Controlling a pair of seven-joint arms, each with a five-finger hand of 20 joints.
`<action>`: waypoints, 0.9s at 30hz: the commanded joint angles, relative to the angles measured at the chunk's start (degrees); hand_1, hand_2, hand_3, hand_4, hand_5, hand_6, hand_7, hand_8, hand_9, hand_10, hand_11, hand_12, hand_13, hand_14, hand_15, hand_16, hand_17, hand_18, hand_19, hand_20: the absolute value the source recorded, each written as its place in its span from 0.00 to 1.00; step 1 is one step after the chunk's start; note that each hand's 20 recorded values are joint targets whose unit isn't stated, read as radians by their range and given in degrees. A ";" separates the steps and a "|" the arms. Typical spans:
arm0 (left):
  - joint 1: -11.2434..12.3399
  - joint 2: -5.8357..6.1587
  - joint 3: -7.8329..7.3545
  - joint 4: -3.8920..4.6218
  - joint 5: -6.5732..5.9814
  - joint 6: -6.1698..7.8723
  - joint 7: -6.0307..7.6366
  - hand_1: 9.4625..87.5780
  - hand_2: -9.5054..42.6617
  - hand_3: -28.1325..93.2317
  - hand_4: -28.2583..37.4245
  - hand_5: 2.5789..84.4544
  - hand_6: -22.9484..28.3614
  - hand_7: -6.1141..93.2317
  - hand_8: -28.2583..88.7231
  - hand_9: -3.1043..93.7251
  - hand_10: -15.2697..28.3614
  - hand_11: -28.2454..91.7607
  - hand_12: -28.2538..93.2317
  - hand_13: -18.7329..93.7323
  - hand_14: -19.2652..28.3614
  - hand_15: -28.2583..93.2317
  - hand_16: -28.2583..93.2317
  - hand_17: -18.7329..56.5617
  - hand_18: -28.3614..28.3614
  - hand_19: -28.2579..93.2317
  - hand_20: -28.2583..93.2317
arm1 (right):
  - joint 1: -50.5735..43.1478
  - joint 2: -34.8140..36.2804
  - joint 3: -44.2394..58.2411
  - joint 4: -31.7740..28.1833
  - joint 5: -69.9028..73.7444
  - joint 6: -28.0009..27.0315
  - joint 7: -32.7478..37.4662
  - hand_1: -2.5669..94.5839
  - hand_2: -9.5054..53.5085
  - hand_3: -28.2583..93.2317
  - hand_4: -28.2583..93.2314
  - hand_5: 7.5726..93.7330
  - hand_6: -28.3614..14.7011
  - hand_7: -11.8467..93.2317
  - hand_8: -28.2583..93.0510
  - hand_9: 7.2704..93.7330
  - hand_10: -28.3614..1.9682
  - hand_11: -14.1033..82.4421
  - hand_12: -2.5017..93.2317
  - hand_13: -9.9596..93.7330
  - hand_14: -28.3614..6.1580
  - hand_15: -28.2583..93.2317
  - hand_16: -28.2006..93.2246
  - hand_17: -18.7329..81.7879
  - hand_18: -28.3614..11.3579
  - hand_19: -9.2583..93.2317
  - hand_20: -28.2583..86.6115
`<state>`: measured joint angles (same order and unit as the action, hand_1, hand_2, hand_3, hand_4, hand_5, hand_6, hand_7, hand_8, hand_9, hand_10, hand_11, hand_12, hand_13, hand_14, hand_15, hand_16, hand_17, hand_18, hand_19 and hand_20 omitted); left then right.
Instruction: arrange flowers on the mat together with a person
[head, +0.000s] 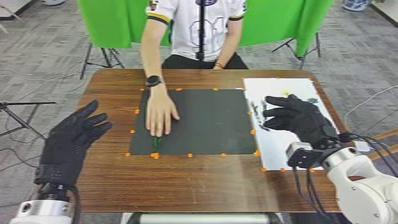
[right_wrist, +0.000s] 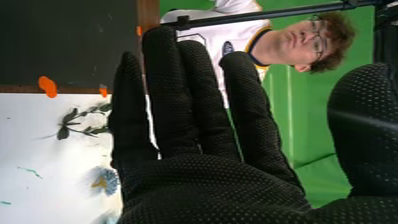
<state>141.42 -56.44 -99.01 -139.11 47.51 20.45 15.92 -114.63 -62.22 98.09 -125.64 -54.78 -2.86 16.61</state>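
Sprig (head: 258, 111) lies on the sheet (head: 275, 147) just beside the right hand (head: 305, 120) in the head view, well apart from the left hand (head: 64, 145); both look empty, fingers loosely spread. A person's hand (head: 161, 107) rests at 1 stem (head: 156, 142) on the mat (head: 218, 120). Right wrist view: fingers (right_wrist: 169, 95) straight; sprig and flower (right_wrist: 107, 181) lie opposite the thumb (right_wrist: 360, 120).

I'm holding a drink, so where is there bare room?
The dark grey mat is bare between the person's hand and the white sheet, as, mostly, is the brown wooden table between mat and near edge. Crowded spots: the green stem at the person's fingertips, and the sheet's leafy sprig near the robot's black-gloved right hand.
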 joint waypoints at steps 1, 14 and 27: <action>0.36 -0.32 0.00 0.32 0.02 0.25 -0.56 0.16 0.30 0.87 0.00 0.43 0.62 0.20 0.16 0.39 0.82 0.45 0.31 0.38 0.98 0.67 0.15 0.15 0.93 0.68 0.42 | -0.72 -0.36 0.34 -0.46 0.19 -0.19 -0.05 0.26 0.23 0.81 0.02 0.52 0.57 0.25 0.14 0.55 0.34 0.38 0.19 0.54 0.30 0.68 0.31 0.33 0.13 0.70 0.39; 0.37 -0.19 -0.03 0.21 0.01 0.32 -0.41 0.16 0.30 0.87 0.00 0.44 0.62 0.19 0.16 0.39 0.81 0.45 0.31 0.38 0.98 0.67 0.15 0.15 0.93 0.68 0.42 | -0.39 -0.40 -0.27 -0.36 0.39 -0.40 0.01 0.26 0.23 0.81 0.02 0.52 0.57 0.25 0.14 0.55 0.34 0.38 0.19 0.54 0.29 0.68 0.31 0.33 0.13 0.70 0.39; 0.68 -0.03 0.15 0.21 -0.09 0.57 -0.07 0.16 0.30 0.88 0.00 0.43 0.62 0.20 0.16 0.39 0.82 0.45 0.31 0.38 0.98 0.67 0.15 0.15 0.93 0.68 0.42 | -0.36 -0.13 0.31 -0.46 -0.29 0.11 0.38 0.26 0.23 0.81 0.02 0.52 0.57 0.25 0.14 0.55 0.34 0.38 0.19 0.54 0.29 0.68 0.31 0.33 0.13 0.70 0.39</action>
<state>141.39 -56.43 -99.01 -139.10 47.51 20.45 15.90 -114.61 -62.44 98.03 -125.63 -54.33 -3.30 16.80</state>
